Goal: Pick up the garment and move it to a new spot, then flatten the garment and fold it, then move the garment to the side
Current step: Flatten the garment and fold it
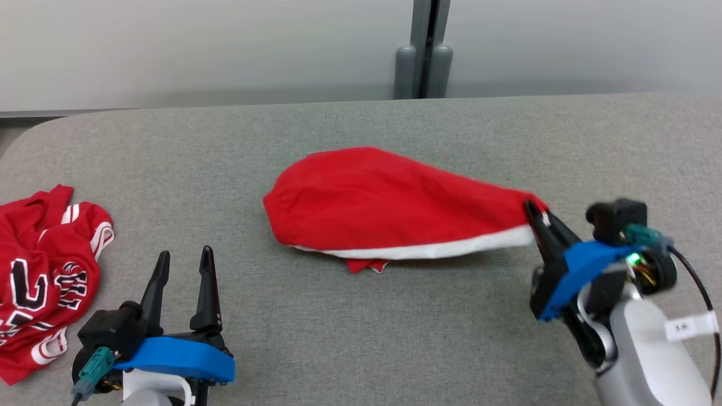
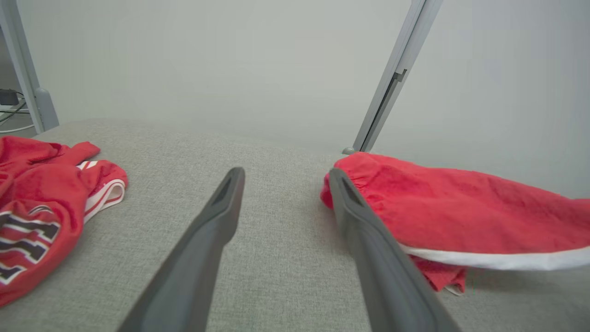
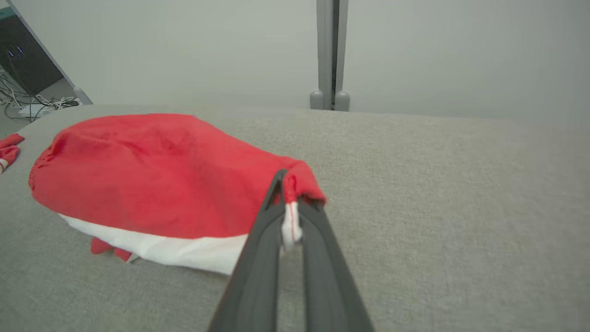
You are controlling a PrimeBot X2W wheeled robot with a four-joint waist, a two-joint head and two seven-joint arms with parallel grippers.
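The garment (image 1: 389, 206) is red cloth with a white band along its near edge, lying mid-table and stretched toward the right. My right gripper (image 1: 538, 217) is shut on its right corner, lifting that end slightly. In the right wrist view the garment (image 3: 152, 180) spreads to the left, and a pinch of red and white cloth sits between the fingers of the right gripper (image 3: 290, 193). My left gripper (image 1: 183, 262) stands open near the front left, apart from the cloth. In the left wrist view its fingers (image 2: 216, 216) are wide apart, with the garment (image 2: 461, 216) to their right.
A second red jersey (image 1: 45, 270) with black and white lettering lies crumpled at the table's left edge; it also appears in the left wrist view (image 2: 41, 203). The grey fabric table (image 1: 361, 332) ends at a wall behind, where a grey post (image 1: 424, 51) stands.
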